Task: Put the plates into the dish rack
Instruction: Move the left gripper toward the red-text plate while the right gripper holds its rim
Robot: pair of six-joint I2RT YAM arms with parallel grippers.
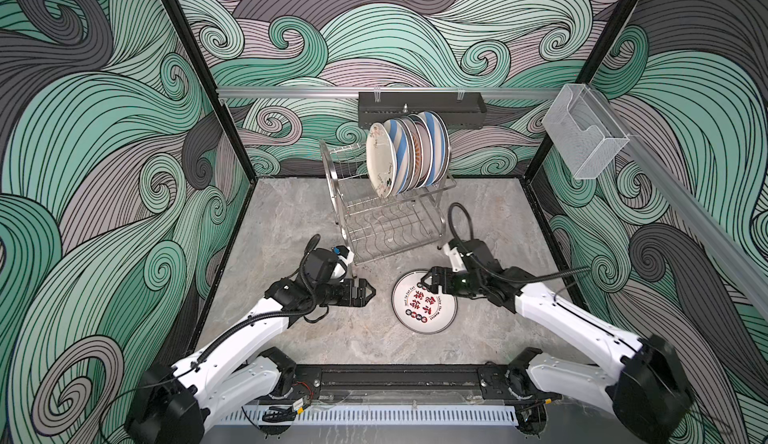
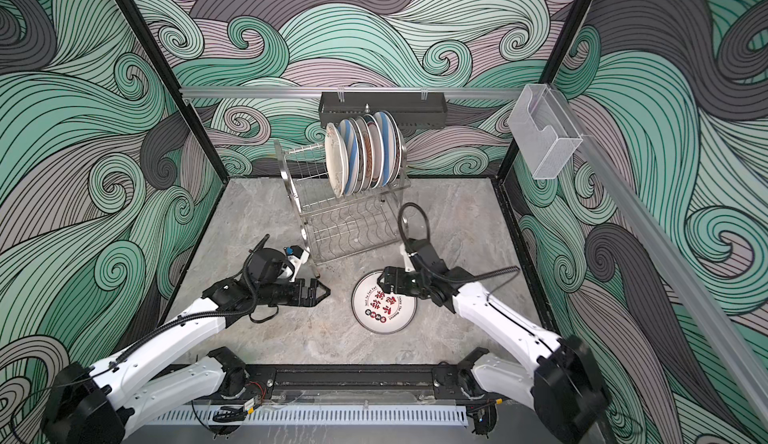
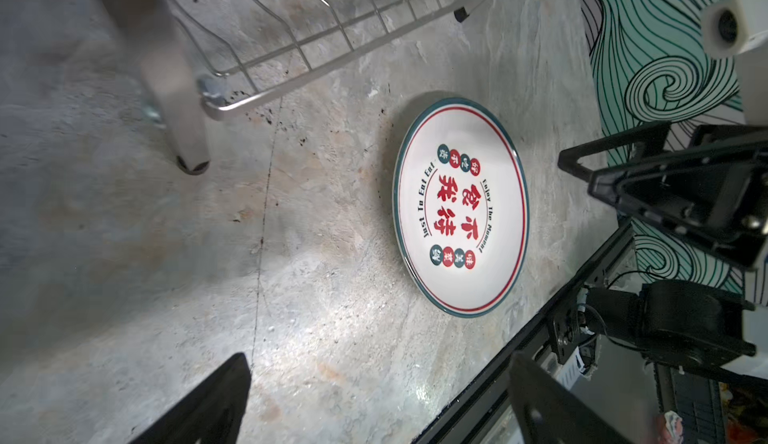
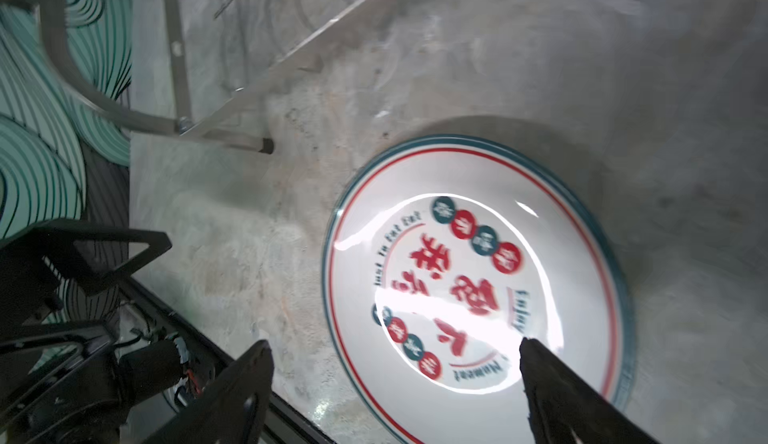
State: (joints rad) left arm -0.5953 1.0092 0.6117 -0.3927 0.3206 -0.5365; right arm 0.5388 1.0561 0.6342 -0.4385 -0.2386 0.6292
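A white plate (image 1: pixel 424 311) with a teal rim and red and black characters lies flat on the stone table, in front of the dish rack (image 1: pixel 390 229). Several plates (image 1: pixel 405 159) stand on edge in the rack's upper tier; its lower tier holds nothing. My right gripper (image 1: pixel 424 283) hangs open over the plate's far right edge. In the right wrist view the gripper (image 4: pixel 395 344) straddles the rim of the plate (image 4: pixel 478 279), one finger over the plate, the other over the table. My left gripper (image 1: pixel 371 292) is open and empty, left of the plate (image 3: pixel 459 209).
A black perforated tray (image 1: pixel 419 109) hangs on the back rail behind the rack. A silvery-white mesh basket (image 1: pixel 586 138) is fixed to the right rail. The rack's front leg (image 3: pixel 187 138) stands close to the left arm. A black frame bar (image 1: pixel 395 375) borders the table's front edge.
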